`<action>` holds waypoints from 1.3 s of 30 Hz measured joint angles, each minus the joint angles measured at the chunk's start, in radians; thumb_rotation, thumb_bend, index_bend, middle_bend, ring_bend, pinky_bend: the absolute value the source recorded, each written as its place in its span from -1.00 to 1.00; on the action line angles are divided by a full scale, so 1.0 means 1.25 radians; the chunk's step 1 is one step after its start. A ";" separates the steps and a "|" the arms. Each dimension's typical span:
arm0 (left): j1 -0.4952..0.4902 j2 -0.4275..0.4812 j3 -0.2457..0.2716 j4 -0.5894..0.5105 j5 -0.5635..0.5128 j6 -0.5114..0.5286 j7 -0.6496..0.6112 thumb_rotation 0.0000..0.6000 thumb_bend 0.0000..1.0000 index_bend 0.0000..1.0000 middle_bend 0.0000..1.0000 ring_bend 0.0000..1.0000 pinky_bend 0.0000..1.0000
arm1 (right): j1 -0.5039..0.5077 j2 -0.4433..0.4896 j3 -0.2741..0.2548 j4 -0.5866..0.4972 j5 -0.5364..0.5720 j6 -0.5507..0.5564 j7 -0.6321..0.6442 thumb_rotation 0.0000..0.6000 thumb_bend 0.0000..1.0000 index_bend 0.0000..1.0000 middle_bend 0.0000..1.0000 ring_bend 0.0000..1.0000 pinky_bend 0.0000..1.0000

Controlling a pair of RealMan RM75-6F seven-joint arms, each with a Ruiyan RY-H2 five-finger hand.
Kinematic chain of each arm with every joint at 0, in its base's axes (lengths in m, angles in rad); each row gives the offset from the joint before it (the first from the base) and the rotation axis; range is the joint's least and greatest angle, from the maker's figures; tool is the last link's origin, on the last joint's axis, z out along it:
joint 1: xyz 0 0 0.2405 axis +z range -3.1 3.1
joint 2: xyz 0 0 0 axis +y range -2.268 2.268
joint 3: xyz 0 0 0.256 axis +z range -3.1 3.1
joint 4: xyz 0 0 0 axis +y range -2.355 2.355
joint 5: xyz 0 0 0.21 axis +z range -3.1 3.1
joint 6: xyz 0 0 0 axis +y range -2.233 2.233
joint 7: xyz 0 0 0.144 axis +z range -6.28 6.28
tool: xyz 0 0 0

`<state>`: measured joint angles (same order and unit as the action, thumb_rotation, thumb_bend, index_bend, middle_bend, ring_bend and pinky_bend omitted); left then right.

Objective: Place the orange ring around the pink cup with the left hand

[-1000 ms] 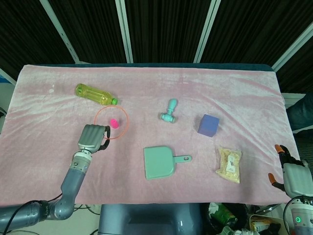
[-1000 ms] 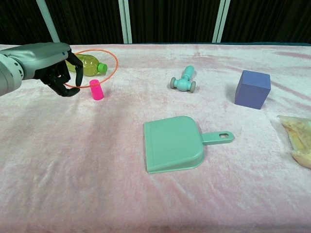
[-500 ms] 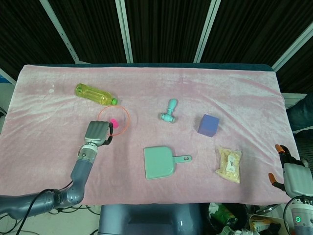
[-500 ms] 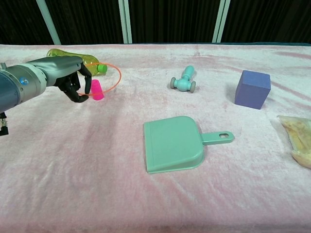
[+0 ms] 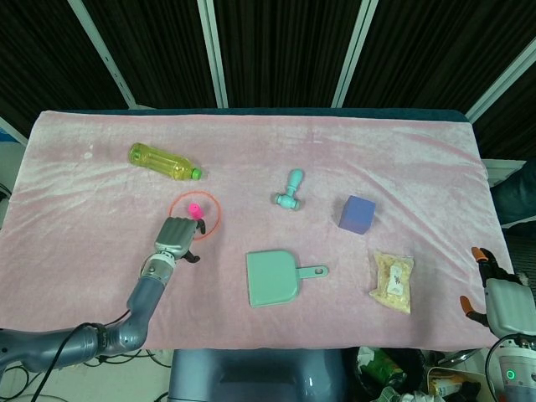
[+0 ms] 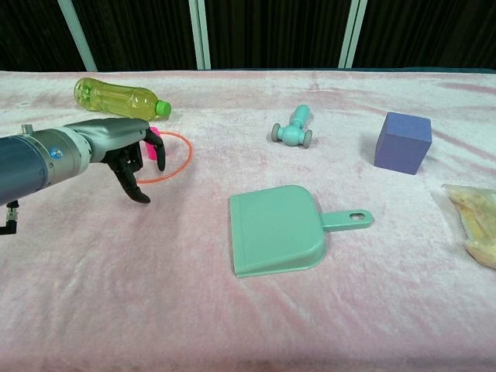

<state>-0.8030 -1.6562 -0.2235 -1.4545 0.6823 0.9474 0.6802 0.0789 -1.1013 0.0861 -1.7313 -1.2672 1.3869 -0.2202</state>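
Observation:
The orange ring [image 5: 219, 214] lies flat on the pink cloth, encircling the small pink cup [image 5: 194, 208], which stands upright. My left hand [image 5: 176, 237] sits at the ring's near-left edge with its fingers apart, holding nothing that I can see. From the chest view the left hand [image 6: 128, 155] hides the left part of the orange ring [image 6: 188, 152] and much of the pink cup [image 6: 154, 132]. My right hand [image 5: 501, 300] hangs off the table's near right corner, fingers spread and empty.
A yellow bottle [image 5: 163, 162] lies behind the ring. A teal dustpan [image 5: 272, 277] lies at centre front, a teal dumbbell-shaped toy [image 5: 290, 191] and a purple cube [image 5: 357, 214] further right, and a snack bag [image 5: 393, 280] near the right front edge.
The left hand carried the ring from above down over the pink cup, laid it on the cloth and loosened its fingers.

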 measured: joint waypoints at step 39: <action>0.406 0.456 0.251 -0.429 0.486 0.472 -0.243 1.00 -0.99 -0.62 -0.79 -1.00 -0.79 | -0.004 0.002 0.003 0.008 -0.029 0.024 0.021 1.00 -0.49 -0.99 -0.87 -0.46 -0.39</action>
<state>-0.2950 -1.0864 0.0905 -1.9904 1.2898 1.5369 0.3761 0.0742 -1.0993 0.0894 -1.7213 -1.3032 1.4169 -0.1944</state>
